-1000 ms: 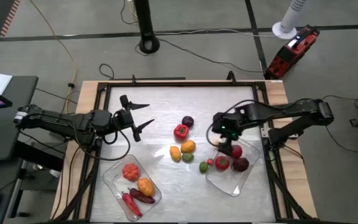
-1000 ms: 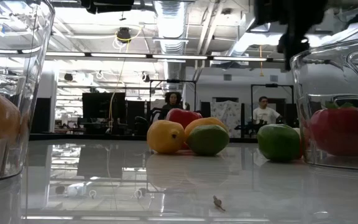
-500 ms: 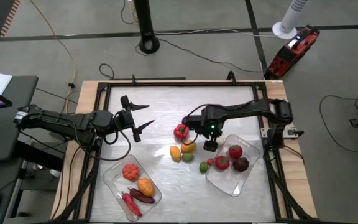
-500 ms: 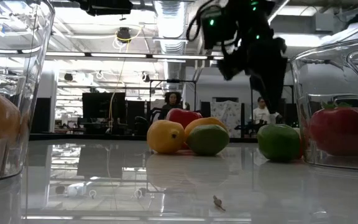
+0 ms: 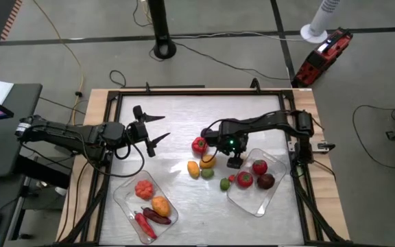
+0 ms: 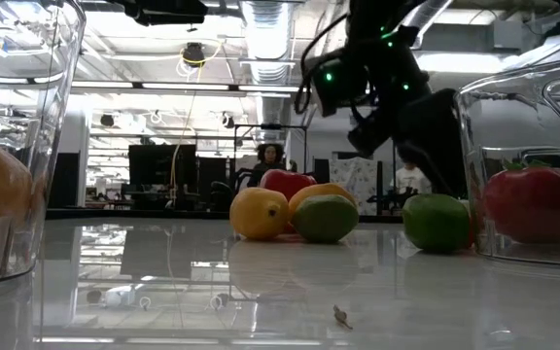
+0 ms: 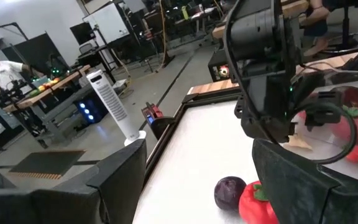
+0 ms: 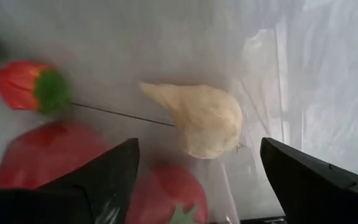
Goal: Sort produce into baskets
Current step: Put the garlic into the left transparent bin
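Observation:
My right gripper (image 5: 234, 161) is open and empty, fingers pointing down over the left end of the right clear tray (image 5: 258, 200). Between its fingers in the right wrist view (image 8: 197, 144) a cream garlic-like piece (image 8: 205, 118) lies below, untouched. The tray holds two red tomatoes (image 5: 245, 180) and a dark purple piece (image 5: 266, 181). My left gripper (image 5: 153, 130) waits open at the table's left. Loose on the table lie a red pepper (image 5: 199, 145), an orange piece (image 5: 208, 162), a yellow piece (image 5: 193, 169), a green piece (image 5: 207, 174), and a lime (image 5: 224, 184).
The left clear tray (image 5: 125, 199) near the front holds a red-orange tomato (image 5: 143, 189), an orange piece (image 5: 160, 204), a red chilli (image 5: 145, 224) and a dark purple piece (image 5: 158, 217). A purple piece (image 7: 230, 191) lies beside the pepper, under my right arm. People stand in the room beyond.
My right arm has swung toward the table's left and come lower, bringing its gripper from over the right tray's far part to the tray's left end beside the loose produce. Nothing on the table has moved.

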Tool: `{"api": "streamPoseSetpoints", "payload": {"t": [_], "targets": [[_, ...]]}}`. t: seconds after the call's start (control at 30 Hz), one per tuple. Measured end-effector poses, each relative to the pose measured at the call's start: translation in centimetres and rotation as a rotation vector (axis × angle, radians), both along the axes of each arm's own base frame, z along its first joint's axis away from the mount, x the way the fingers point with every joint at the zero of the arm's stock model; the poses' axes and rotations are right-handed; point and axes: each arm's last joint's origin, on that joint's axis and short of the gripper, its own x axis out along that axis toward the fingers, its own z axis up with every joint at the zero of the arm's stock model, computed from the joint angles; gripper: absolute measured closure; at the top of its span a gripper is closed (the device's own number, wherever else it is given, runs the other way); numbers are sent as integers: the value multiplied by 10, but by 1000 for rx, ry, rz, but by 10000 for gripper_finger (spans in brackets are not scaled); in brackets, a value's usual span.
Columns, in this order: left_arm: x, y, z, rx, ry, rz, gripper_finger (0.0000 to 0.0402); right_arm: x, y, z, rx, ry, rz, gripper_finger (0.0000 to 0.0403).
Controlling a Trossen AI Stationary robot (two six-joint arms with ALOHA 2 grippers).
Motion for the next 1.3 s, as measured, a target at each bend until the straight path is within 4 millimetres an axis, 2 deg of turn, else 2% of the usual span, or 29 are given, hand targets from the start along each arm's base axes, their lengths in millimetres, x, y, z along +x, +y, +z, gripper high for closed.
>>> {"api": "streamPoseSetpoints", "payload": {"t": [0.27,0.57,0.83,1.13,1.3], "targets": [[0,0,0,0,2,0,123,-10,-5,-18,13,30,6,73],[0,0,0,1,-1,0,123,-7,-9,-21,16,-24,25,104],[0,0,0,-1,-2,2,123,-8,-9,-23,22,-26,47,152],[0,0,0,-1,-2,5,123,-15,-11,-31,39,-6,81,234],[0,0,0,0,-2,5,123,-15,-11,-31,39,-8,94,247]]}}
